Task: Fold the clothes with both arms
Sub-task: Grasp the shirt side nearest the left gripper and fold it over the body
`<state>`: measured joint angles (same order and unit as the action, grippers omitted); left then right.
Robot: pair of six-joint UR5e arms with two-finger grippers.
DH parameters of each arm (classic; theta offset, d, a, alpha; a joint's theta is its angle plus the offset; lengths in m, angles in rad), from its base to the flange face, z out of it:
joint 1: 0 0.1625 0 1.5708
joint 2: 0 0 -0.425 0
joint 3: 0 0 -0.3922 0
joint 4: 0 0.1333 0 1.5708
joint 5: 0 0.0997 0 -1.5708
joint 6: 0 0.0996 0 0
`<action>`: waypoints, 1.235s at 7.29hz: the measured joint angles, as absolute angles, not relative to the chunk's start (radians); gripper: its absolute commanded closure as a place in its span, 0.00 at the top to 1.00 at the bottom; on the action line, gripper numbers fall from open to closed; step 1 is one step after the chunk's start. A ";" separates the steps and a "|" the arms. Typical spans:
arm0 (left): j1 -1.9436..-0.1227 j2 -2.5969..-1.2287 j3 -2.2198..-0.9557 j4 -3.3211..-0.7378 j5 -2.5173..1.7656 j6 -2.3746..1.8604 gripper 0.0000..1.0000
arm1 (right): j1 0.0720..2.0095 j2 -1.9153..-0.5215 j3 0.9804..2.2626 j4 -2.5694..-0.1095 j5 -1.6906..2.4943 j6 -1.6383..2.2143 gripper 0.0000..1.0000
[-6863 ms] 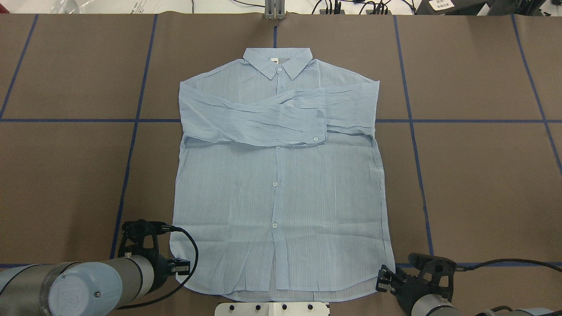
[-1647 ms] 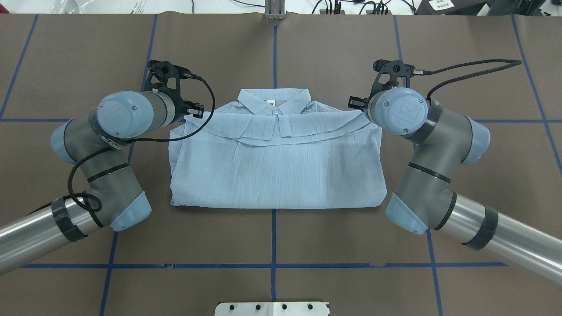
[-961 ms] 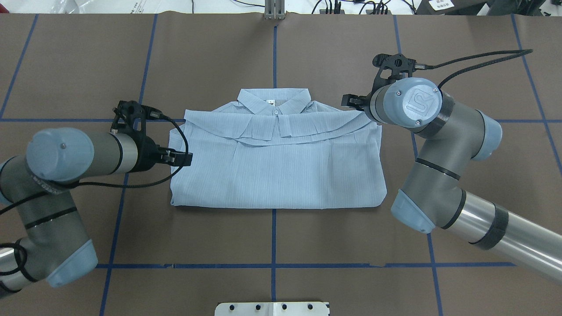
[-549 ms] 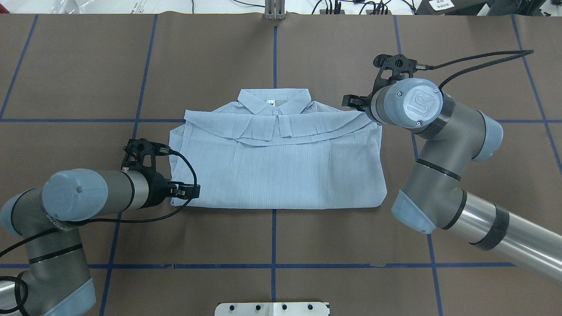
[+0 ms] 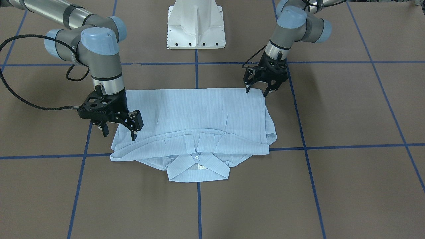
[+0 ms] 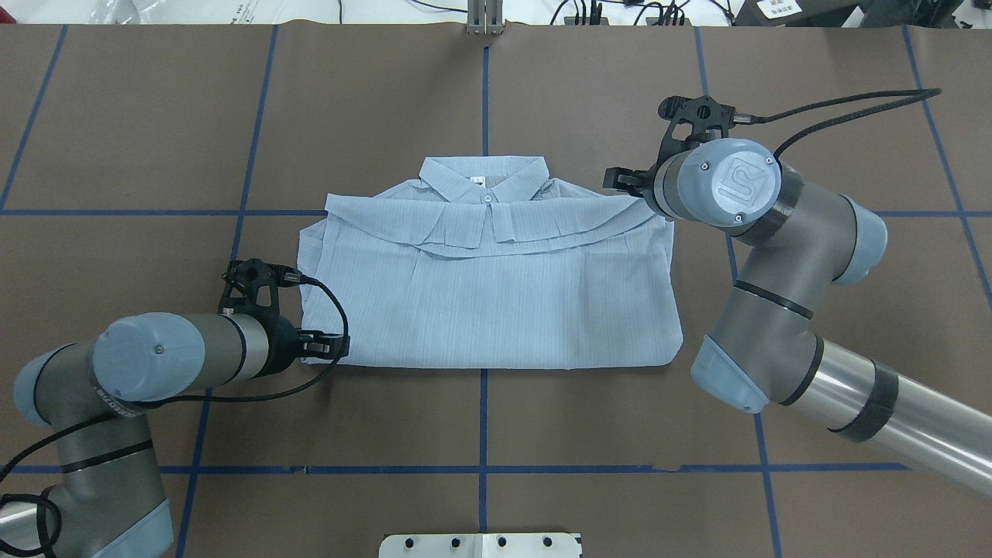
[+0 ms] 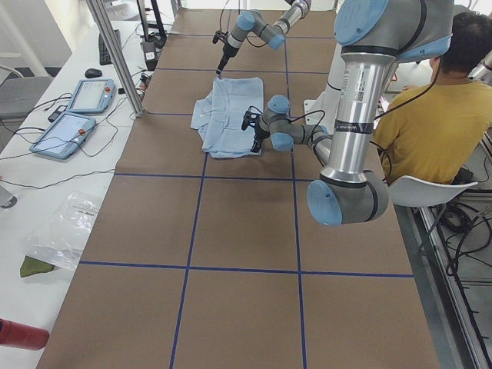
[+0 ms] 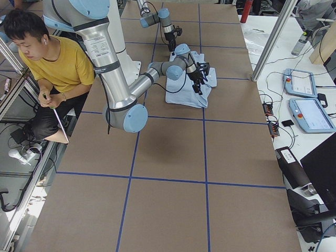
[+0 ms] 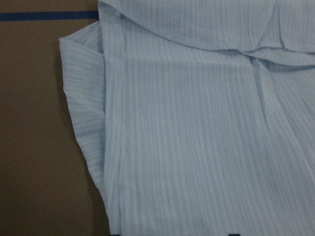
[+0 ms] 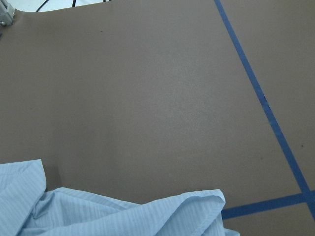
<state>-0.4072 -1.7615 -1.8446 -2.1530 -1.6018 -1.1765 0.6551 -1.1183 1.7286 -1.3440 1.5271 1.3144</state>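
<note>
Pale blue striped cloth fills most of the left wrist view. There the shirt shows only a flat top layer, with a lower layer peeking out along one edge. That camera's own fingers are cut off at the bottom edge. The right wrist view catches just a rumpled corner of the shirt low in the picture, and the rest is brown table.

From overhead, both grippers are largely hidden under their wrists. The front view shows them better. The shirt lies folded crosswise in the middle of the table, its hem laid just short of the collar. Whatever is under the top layer is covered.

The left arm is bent at the elbow and reaches across to the fold's corner nearest the robot. The left gripper points down there with its fingers spread, one tip at the cloth's edge and one just off it.

The right arm runs up along the shirt's other side to the corner by the collar. The right gripper also points down with its fingers spread, one over the cloth and one over the table. Whether either gripper touches the cloth is unclear.
</note>
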 measured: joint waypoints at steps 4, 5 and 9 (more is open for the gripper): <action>-0.377 -1.763 -1.838 -2.154 -1.603 -1.179 0.00 | 0.655 -1.120 1.727 -1.344 1.522 1.315 1.00; -0.373 -1.763 -1.846 -2.154 -1.603 -1.179 0.00 | 0.655 -1.120 1.728 -1.344 1.522 1.315 1.00; -0.468 -1.728 -1.871 -2.146 -1.604 -1.044 0.00 | 0.653 -1.121 1.728 -1.344 1.522 1.320 1.00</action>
